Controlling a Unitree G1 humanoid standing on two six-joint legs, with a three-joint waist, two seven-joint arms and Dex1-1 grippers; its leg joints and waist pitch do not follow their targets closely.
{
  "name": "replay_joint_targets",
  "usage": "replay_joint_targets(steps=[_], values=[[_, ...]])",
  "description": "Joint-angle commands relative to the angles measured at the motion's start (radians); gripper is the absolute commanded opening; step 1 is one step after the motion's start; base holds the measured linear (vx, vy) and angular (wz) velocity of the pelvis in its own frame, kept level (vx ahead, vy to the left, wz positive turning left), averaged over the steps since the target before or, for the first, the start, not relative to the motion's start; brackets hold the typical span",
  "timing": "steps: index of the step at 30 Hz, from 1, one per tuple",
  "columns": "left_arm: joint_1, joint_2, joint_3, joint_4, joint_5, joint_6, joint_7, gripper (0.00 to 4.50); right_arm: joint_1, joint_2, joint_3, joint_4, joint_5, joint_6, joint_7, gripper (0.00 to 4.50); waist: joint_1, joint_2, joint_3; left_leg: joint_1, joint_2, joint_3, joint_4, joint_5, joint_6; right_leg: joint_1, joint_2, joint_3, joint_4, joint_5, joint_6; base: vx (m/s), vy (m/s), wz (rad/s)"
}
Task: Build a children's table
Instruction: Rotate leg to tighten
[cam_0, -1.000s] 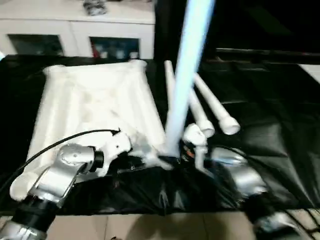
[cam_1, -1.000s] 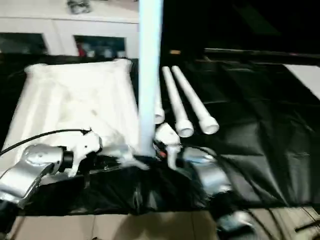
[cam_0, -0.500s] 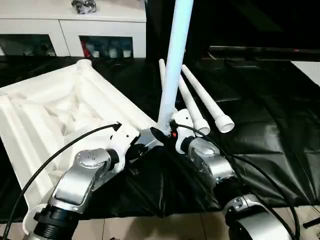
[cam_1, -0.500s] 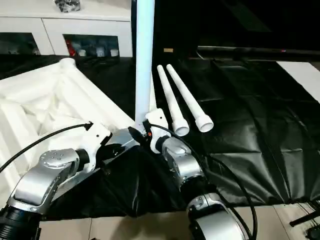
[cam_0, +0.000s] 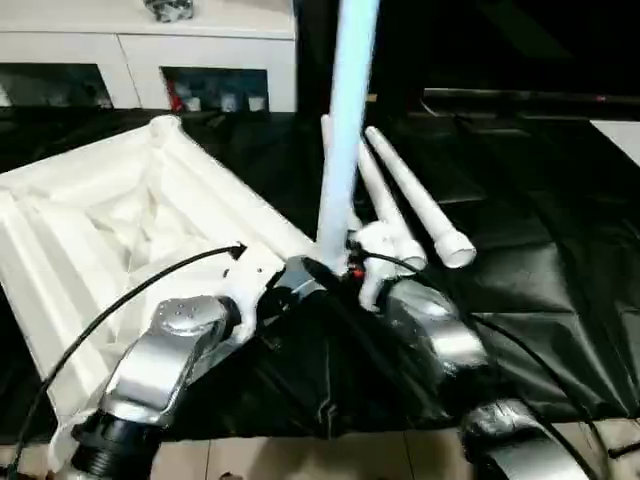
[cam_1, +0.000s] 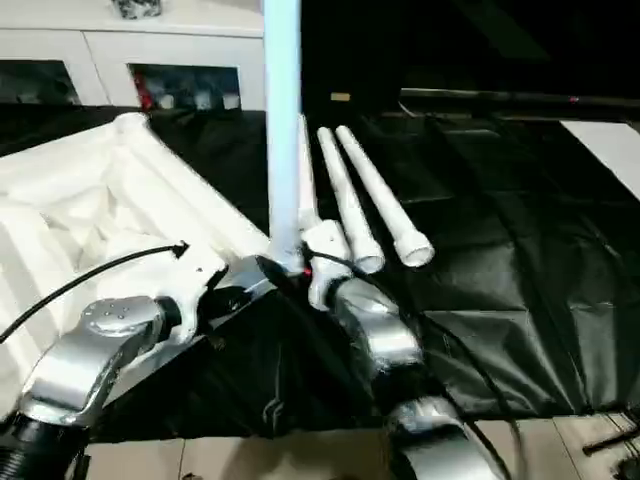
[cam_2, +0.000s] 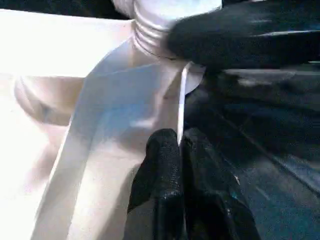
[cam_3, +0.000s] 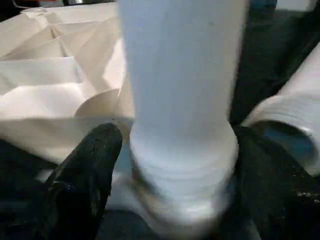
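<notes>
The children's table top (cam_0: 120, 220) lies upside down on the left, ribbed underside up. One white leg (cam_0: 340, 130) stands upright in its near corner socket. My left gripper (cam_0: 290, 285) is shut on the top's thin rim beside that socket, and the pinched edge runs between its fingers (cam_2: 162, 165). My right gripper (cam_3: 180, 145) straddles the leg's threaded base (cam_3: 182, 165), fingers (cam_3: 85, 170) on either side and a small gap on one side. Three more legs (cam_1: 385, 200) lie side by side behind.
A black sheet (cam_0: 540, 260) covers the work surface, whose front edge meets the tiled floor (cam_0: 300, 455). A white cabinet with glass doors (cam_0: 150, 60) stands at the back left. A dark rail (cam_0: 520, 97) runs along the back right.
Over the last second the table top swung about its near corner, its far corner going left. The leg stays upright. The right fingers stand slightly wider around its base.
</notes>
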Motion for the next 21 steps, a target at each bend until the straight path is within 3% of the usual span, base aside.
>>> replay_joint_targets(steps=[1, 4, 6, 7, 9, 11, 13, 14, 15, 20, 21], values=[[-0.057, -0.011, 0.034, 0.027, 0.023, 0.003, 0.072, 0.0, 0.029, -0.019, 0.009, -0.093, 0.013, 0.02, 0.041, 3.67, 0.004, 0.013, -0.063, -0.003, 0.009, 0.009, -0.059, -0.221, 0.032, 0.057, -0.058, 0.047, -0.079, -0.218, -0.151, 0.0, 0.0, 0.0], [-0.089, -0.026, 0.044, 0.051, 0.031, 0.01, 0.105, 0.0, 0.068, -0.049, 0.006, -0.168, 0.016, 0.033, 0.049, 3.67, -0.002, 0.013, -0.066, -0.008, 0.007, 0.005, -0.057, -0.218, 0.032, 0.061, -0.061, 0.043, -0.084, -0.25, -0.131, 0.0, 0.0, 0.0], [-0.11, -0.041, 0.051, 0.06, 0.035, 0.019, 0.132, 0.0, 0.097, -0.066, 0.0, -0.231, 0.025, 0.055, 0.052, 3.67, -0.001, 0.017, -0.068, -0.008, 0.007, 0.007, -0.053, -0.196, 0.039, 0.059, -0.061, 0.045, -0.082, -0.225, -0.144, 0.0, 0.0, 0.0], [-0.116, -0.047, 0.054, 0.063, 0.04, 0.023, 0.145, 0.0, 0.105, -0.07, 0.0, -0.251, 0.027, 0.061, 0.052, 3.67, 0.0, 0.021, -0.071, -0.008, 0.008, 0.006, -0.05, -0.17, 0.042, 0.061, -0.06, 0.046, -0.075, -0.176, -0.158, 0.0, 0.0, 0.0], [-0.121, -0.051, 0.056, 0.066, 0.042, 0.027, 0.154, 0.0, 0.114, -0.075, 0.002, -0.273, 0.029, 0.072, 0.052, 3.67, -0.001, 0.017, -0.073, -0.013, 0.006, 0.005, -0.049, -0.142, 0.051, 0.065, -0.057, 0.044, -0.068, -0.106, -0.178, 0.0, 0.0, 0.0], [-0.137, -0.067, 0.064, 0.082, 0.046, 0.032, 0.186, 0.0, 0.134, -0.081, 0.004, -0.316, 0.034, 0.094, 0.047, 3.67, 0.001, 0.023, -0.077, -0.013, 0.007, 0.006, -0.044, -0.123, 0.06, 0.065, -0.058, 0.043, -0.064, -0.064, -0.191, 0.0, 0.0, 0.0], [-0.149, -0.089, 0.075, 0.09, 0.047, 0.046, 0.227, 0.0, 0.148, -0.081, 0.004, -0.344, 0.035, 0.11, 0.04, 3.67, 0.0, 0.02, -0.077, -0.017, 0.007, 0.005, -0.042, -0.103, 0.071, 0.066, -0.056, 0.043, -0.058, 0.006, -0.21, 0.0, 0.0, 0.0], [-0.151, -0.098, 0.078, 0.09, 0.052, 0.05, 0.246, 0.0, 0.153, -0.08, 0.005, -0.354, 0.032, 0.116, 0.038, 3.67, 0.002, 0.026, -0.075, -0.016, 0.007, 0.004, -0.044, -0.112, 0.07, 0.065, -0.056, 0.041, -0.058, -0.001, -0.213, 0.0, 0.0, 0.0], [-0.152, -0.102, 0.078, 0.088, 0.054, 0.049, 0.255, 0.0, 0.156, -0.078, 0.007, -0.359, 0.031, 0.119, 0.037, 3.67, 0.0, 0.021, -0.075, -0.016, 0.007, 0.005, -0.043, -0.13, 0.07, 0.067, -0.058, 0.041, -0.062, -0.022, -0.213, 0.0, 0.0, 0.0], [-0.156, -0.1, 0.063, 0.09, 0.06, 0.041, 0.266, 0.0, 0.164, -0.077, 0.024, -0.386, 0.033, 0.139, 0.04, 3.67, 0.001, 0.019, -0.071, -0.013, 0.009, 0.006, -0.044, -0.153, 0.067, 0.062, -0.059, 0.042, -0.069, -0.094, -0.2, 0.0, 0.0, 0.0], [-0.156, -0.099, 0.065, 0.09, 0.06, 0.026, 0.268, 0.28, 0.165, -0.077, 0.025, -0.388, 0.034, 0.141, 0.042, 3.7, 0.002, 0.02, -0.072, -0.013, 0.009, 0.005, -0.044, -0.153, 0.066, 0.063, -0.06, 0.042, -0.069, -0.095, -0.198, 0.0, 0.0, 0.0]])
